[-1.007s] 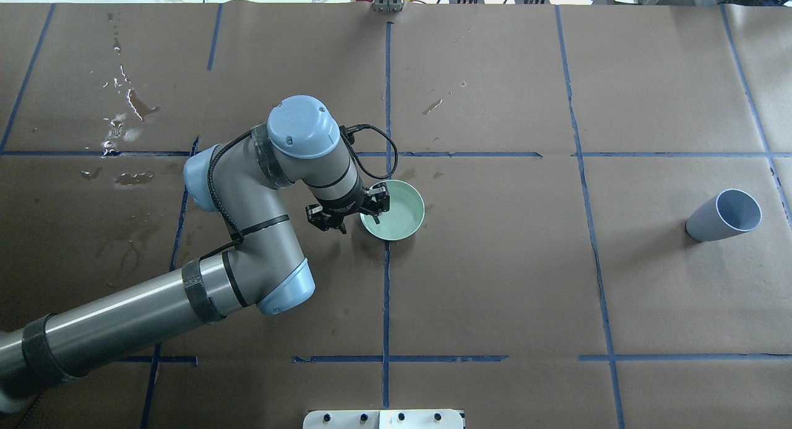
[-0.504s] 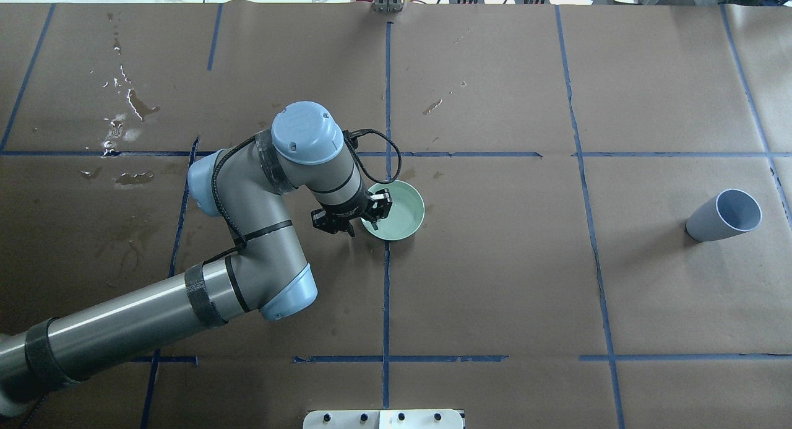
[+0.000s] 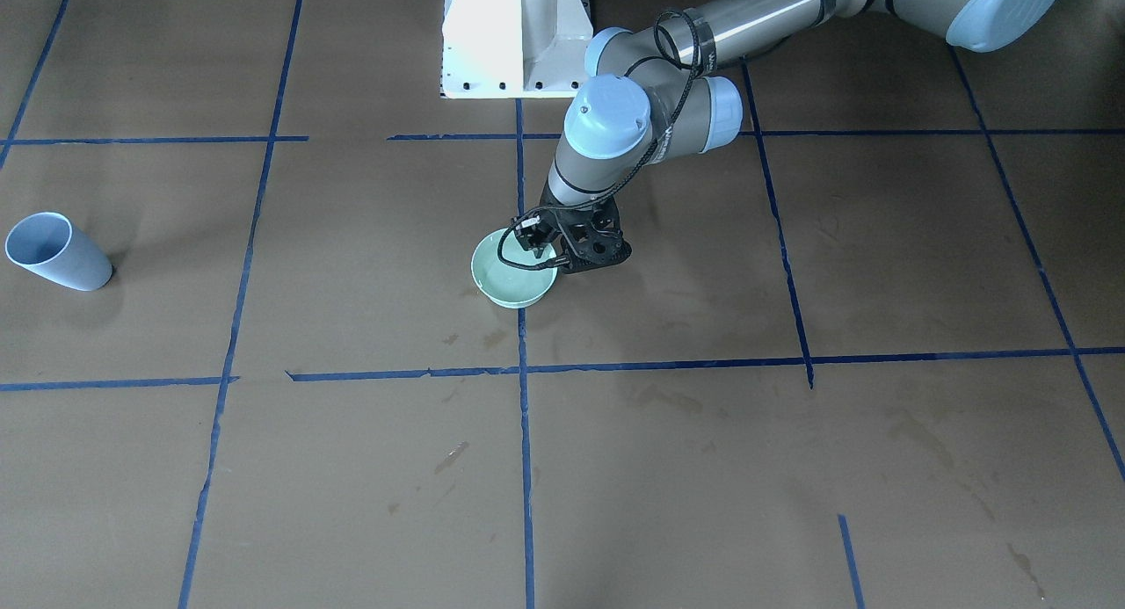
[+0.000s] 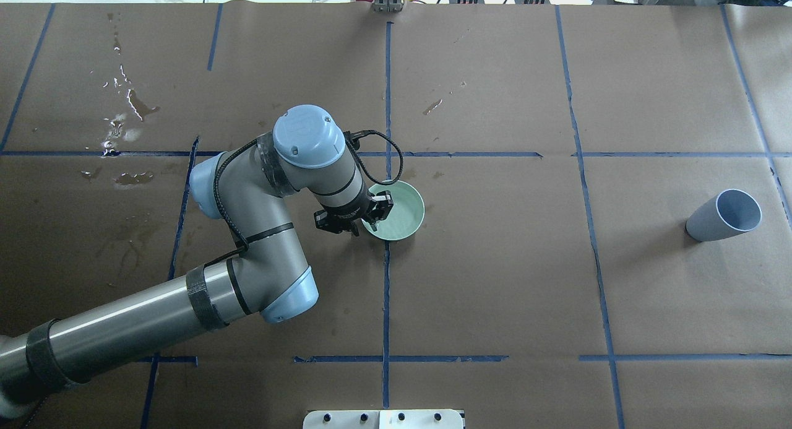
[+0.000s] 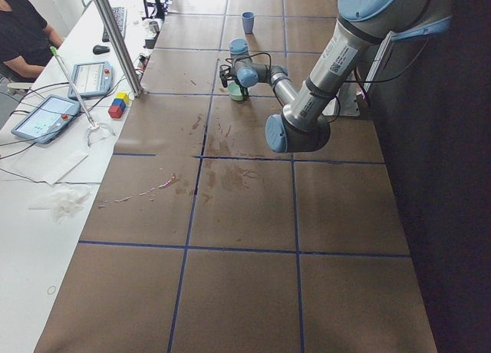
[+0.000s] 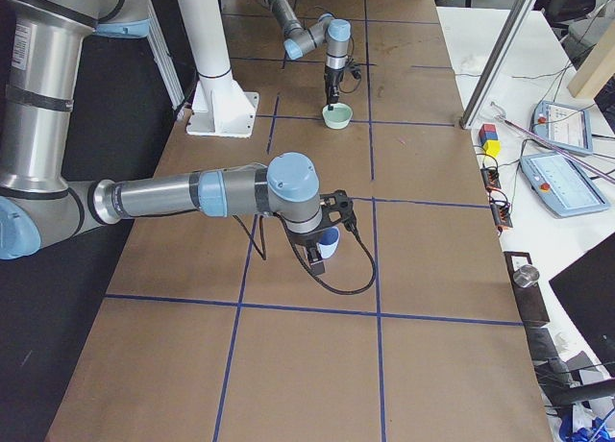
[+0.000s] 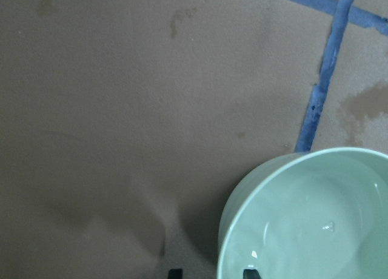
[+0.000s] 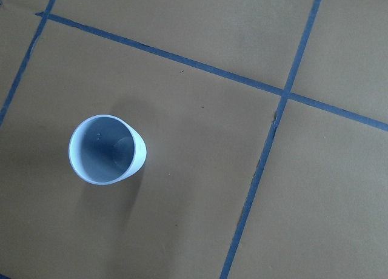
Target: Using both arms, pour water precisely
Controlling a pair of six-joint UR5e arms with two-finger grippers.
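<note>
Right now you've got the L arm bent down over mid-table, w/ the L gripper at the green bowl, on the side toward the robot's left. Check the L wrist cam: the jaws are spread and straddle the rim, one fingertip outside the wall, the other inside. There's a gap on the outer side, so nothing's clamped. The water sits in that bowl, shallow, w/ a few glints and a small bubble. The bowl stands flat on the brown paper, over a blue tape line. The blue cup stands well apart, on the robot's right. You only get the R gripper in the side view, close by the cup; it's spread wide. The far L corner has wet patches glinting.
</note>
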